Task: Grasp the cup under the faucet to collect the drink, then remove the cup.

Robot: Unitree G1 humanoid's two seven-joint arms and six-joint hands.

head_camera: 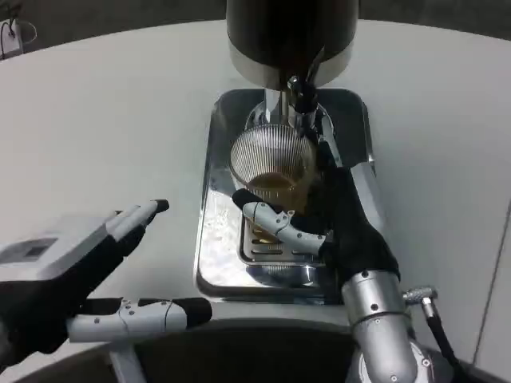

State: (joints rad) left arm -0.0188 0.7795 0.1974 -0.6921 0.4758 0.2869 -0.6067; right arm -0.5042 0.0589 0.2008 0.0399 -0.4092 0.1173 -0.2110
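Note:
A ribbed clear glass cup [271, 163] is held above the drip grate [267, 246] under the faucet [297, 92] of the dark dispenser [289, 36]. Amber drink fills its lower part. My right hand [335, 215] wraps around the cup from the right, with its thumb across the cup's near side and fingers behind it. My left hand [88, 279] hovers open over the table at lower left, fingers spread, holding nothing.
A shiny metal tray [209, 239] carries the dispenser and the grate. The white round table [112, 128] stretches to the left and the right of it. A wire object [16, 36] sits at the far left edge.

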